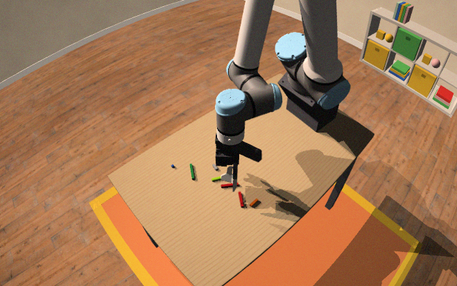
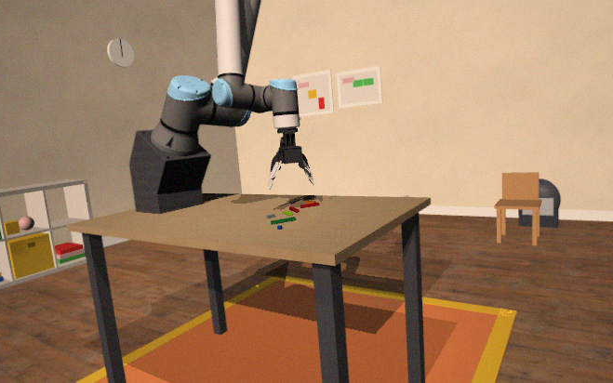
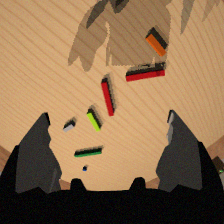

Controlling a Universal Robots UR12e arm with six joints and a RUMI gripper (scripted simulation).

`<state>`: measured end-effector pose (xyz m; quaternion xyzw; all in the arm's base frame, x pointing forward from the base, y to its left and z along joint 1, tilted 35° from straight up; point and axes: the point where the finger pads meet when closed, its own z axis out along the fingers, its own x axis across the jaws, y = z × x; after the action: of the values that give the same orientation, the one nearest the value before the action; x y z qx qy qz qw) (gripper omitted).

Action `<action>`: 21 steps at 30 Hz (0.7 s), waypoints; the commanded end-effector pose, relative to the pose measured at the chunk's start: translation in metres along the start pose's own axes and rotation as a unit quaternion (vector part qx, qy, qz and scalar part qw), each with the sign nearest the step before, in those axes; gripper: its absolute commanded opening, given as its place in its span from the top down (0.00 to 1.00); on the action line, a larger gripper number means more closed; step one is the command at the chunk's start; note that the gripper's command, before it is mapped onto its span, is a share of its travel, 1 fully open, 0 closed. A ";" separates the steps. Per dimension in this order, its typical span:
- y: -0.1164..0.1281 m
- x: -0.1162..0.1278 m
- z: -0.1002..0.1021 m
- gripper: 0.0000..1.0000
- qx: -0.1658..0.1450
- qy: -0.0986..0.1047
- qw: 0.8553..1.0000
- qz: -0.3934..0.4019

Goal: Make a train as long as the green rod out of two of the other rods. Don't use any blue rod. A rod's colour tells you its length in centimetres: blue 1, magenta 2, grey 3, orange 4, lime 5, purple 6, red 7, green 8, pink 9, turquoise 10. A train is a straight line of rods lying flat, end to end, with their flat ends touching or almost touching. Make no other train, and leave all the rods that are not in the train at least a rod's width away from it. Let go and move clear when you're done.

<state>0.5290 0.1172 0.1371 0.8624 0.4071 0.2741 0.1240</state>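
Above the worktop (image 1: 187,230), item by item, all places reckoned from the green rod (image 1: 192,171):

- End effector (image 2: 290,183): released, jaws spread wide, nothing between them; hangs well clear of the surface, over the rods on the far side of the green rod from the blue one. Judged a survey height, keeping every rod in the wrist view.
- Green rod: length reference, lying flat and alone; best left where it is.
- Blue rod (image 1: 172,166): near the green rod, on the side away from the cluster. Excluded by the task.
- Grey rod (image 1: 215,166) and lime rod (image 1: 216,178): next beyond the green rod, near each other but apart. Judged the pair wanted, three plus five.
- Two red rods (image 1: 227,184) (image 1: 240,199) and orange rod (image 1: 254,203): farther from the green rod again; the nearer red lies close to the lime.
- Room: open board lies beyond the green rod toward the front edge, none of the rods near any edge. Risk judged: crowding by the nearer red.
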 end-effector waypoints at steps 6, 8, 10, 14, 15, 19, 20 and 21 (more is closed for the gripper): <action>0.001 0.004 0.000 0.00 0.000 0.001 1.000 0.022; 0.001 0.006 0.000 0.00 0.000 0.001 0.999 0.036; 0.001 0.007 0.000 0.00 0.000 0.001 0.999 0.053; 0.000 0.011 0.000 0.00 0.000 0.001 0.995 0.098; 0.000 0.012 0.000 0.00 0.000 0.001 0.994 0.112; 0.000 0.014 0.000 0.00 0.000 0.001 0.990 0.141; 0.000 0.015 0.000 0.00 0.000 0.001 0.988 0.157; -0.001 0.017 0.000 0.00 0.000 0.001 0.985 0.173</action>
<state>0.5334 0.1252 0.1400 0.8981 0.3205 0.2863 0.0933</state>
